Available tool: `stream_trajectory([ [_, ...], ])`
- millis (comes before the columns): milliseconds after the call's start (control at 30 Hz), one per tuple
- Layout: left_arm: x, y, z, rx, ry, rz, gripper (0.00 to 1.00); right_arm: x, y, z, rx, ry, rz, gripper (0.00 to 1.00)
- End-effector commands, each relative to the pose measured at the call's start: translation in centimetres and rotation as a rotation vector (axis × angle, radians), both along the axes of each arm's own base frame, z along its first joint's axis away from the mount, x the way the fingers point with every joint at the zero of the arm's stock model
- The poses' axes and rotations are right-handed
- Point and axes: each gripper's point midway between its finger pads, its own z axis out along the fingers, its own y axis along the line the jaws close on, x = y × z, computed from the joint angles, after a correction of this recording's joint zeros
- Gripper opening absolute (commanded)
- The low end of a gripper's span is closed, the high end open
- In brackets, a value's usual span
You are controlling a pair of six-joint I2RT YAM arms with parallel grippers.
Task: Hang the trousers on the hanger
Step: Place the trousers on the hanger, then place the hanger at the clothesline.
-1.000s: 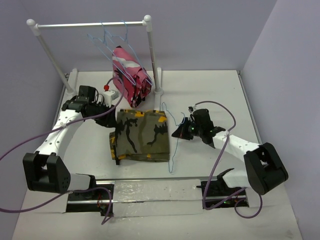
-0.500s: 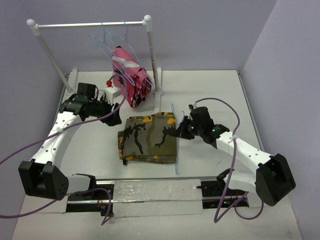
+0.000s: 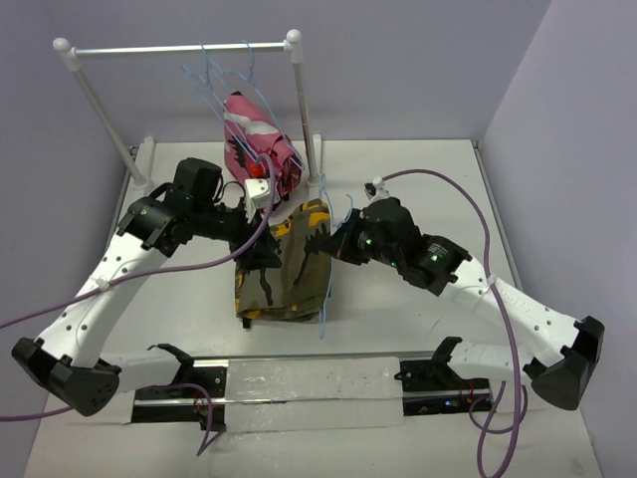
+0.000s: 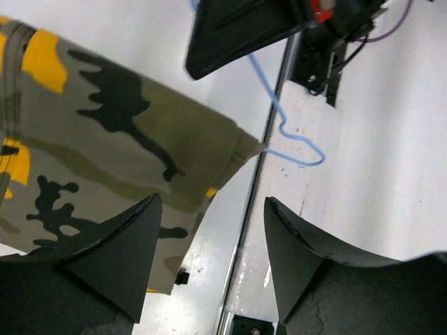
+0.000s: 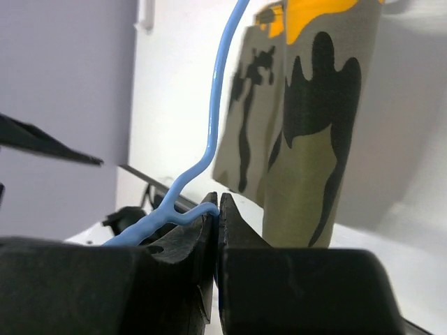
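I work in a robot lab's test cell, not a home. Plain lilac walls (image 3: 398, 60) box in a bare white counter (image 3: 418, 179). My left arm (image 3: 109, 279) and right arm (image 3: 498, 294) are bolted to a metal rail (image 3: 309, 378) along its near edge. Purple cables (image 3: 428, 171) trail loose, and a small white rail stand (image 3: 179, 48) sits at the far edge.

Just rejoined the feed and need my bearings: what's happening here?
The right gripper is shut on the light-blue hanger, held along one edge of the camouflage trousers, whose far end looks raised. The left gripper hovers open over the trousers, gripping nothing. Whether they are on the hanger is unclear.
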Motion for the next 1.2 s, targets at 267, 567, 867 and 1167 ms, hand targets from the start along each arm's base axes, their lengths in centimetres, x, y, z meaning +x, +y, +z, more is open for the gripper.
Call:
stream_trajectory([
  [267, -4.1, -0.4, 6.7, -0.147, -0.174, 0.001, 0.76, 1.3, 4.5, 15.6, 0.237, -0.238, -0.119, 0.0],
  [567, -2.3, -0.4, 8.3, -0.2, -0.226, 0.175, 0.79, 0.9, 7.3, 19.0, 0.296, -0.301, -0.183, 0.0],
  [867, -0.3, 0.0, 6.1, -0.139, -0.2, 0.291, 0.81, 1.8, 9.1, 20.7, 0.392, -0.327, -0.245, 0.0],
  [1167, 1.7, -0.1, 5.2, -0.099, -0.226, 0.378, 0.72, 1.9, 10.1, 20.8, 0.441, -0.312, -0.241, 0.0],
])
